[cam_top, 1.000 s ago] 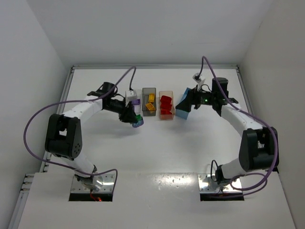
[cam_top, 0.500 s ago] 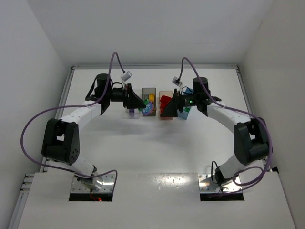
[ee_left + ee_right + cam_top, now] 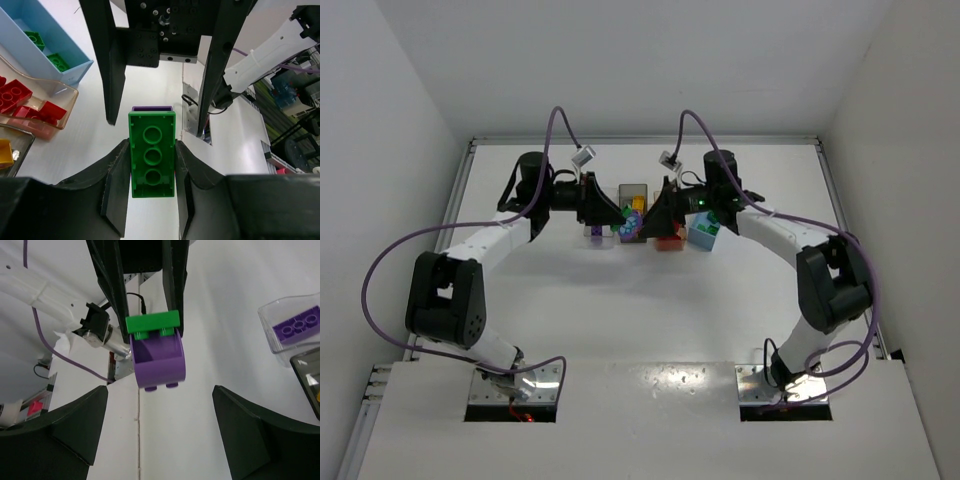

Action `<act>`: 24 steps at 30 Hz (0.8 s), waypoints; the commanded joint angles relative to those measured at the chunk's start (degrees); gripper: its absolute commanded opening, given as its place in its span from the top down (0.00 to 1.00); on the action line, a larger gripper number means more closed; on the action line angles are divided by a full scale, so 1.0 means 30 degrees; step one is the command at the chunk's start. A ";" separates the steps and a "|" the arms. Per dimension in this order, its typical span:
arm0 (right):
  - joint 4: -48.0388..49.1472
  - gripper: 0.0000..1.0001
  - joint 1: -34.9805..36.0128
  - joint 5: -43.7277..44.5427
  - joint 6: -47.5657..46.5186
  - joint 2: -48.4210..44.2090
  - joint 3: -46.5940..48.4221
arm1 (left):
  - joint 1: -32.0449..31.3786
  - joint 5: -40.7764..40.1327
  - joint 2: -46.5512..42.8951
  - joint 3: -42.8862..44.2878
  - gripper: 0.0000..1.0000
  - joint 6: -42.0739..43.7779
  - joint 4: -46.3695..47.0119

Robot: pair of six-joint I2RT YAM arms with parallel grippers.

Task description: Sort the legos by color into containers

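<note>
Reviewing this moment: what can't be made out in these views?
Top view: the clear bin is mostly hidden under the left tool.
Left wrist: the purple brick is almost wholly behind the green brick that tool holds.
Right wrist: the grey bin is cut off by the right edge, so its contents are unclear.

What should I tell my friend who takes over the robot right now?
The left gripper is shut on a green brick with a purple piece stuck to it.
The right gripper is open, facing it, close to the purple piece.
Done: green bricks in the light blue bin, red bricks in the tan bin, a yellow brick in the grey bin, a purple brick in the clear bin.
Left: probably pull the pair apart and bin each.
</note>
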 commanded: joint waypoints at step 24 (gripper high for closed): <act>0.2653 1.00 0.1450 -0.0105 0.0096 0.0434 0.0916 | -0.0120 0.0467 -0.1202 0.0311 0.93 0.2408 -0.1816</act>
